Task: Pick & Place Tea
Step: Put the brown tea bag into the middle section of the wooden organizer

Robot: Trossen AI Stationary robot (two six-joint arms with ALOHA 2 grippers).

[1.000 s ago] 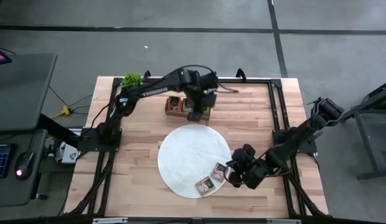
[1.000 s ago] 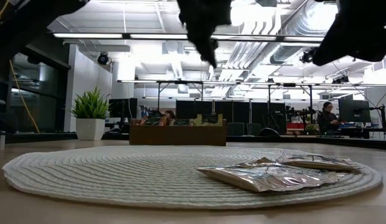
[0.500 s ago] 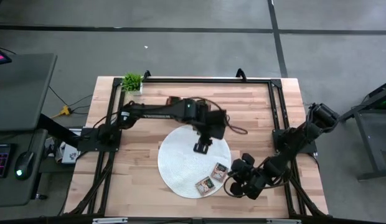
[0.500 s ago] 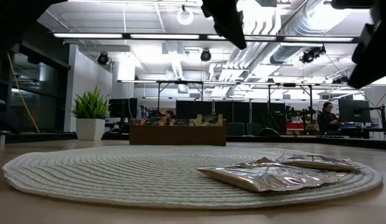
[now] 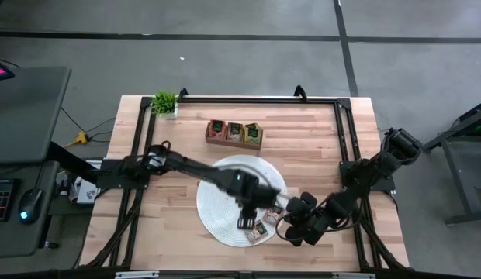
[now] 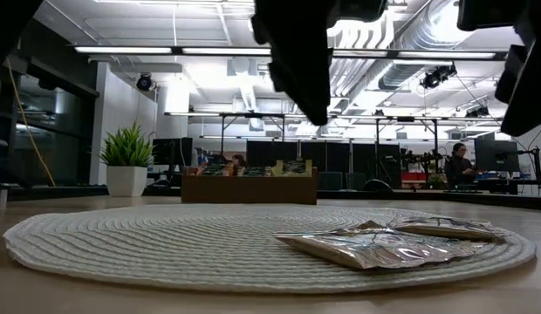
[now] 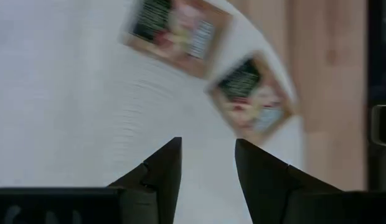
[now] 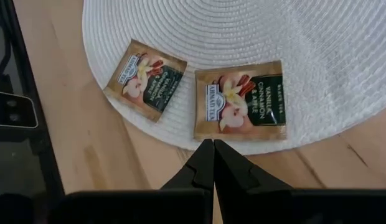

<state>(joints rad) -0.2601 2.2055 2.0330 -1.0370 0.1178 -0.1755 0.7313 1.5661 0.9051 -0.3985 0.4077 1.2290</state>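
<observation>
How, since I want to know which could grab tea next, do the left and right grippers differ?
The left gripper is open; the right gripper is shut. The left hangs over the white mat; the right is over bare table beside its rim. Both are empty and face the two tea packets.

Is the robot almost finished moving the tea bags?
Not yet. Two tea packets already lie on the white mat at its edge. The left gripper hovers open over the mat with nothing visible between its fingers. The right gripper waits shut beside the mat. More tea sits in the wooden tray.
</observation>
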